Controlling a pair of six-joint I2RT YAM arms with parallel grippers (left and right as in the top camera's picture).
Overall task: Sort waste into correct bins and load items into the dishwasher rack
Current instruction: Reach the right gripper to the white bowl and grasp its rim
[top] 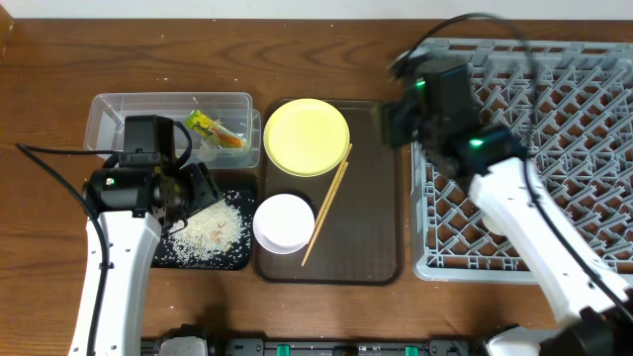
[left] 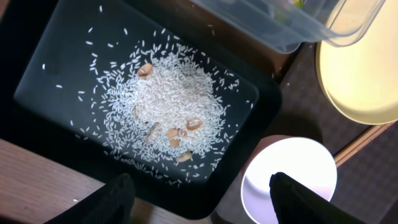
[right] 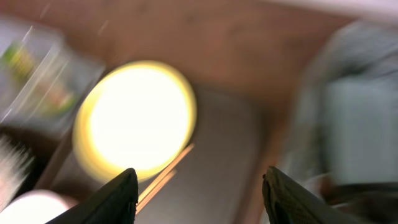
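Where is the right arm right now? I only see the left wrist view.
Observer: The right gripper is open, hovering by the left edge of the dishwasher rack.
Operator: Is the wrapper binned?
Observer: Yes, the snack wrapper lies inside the clear tub.
Operator: Anything loaded in the rack?
Observer: No dishes show in it; the right arm hides part.

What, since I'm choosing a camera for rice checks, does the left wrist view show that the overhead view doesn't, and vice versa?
Only the left wrist view shows tan bits mixed into the rice. Only the overhead view shows the dishwasher rack and the right arm. Both show the black tray, white bowl, yellow plate and clear tub.
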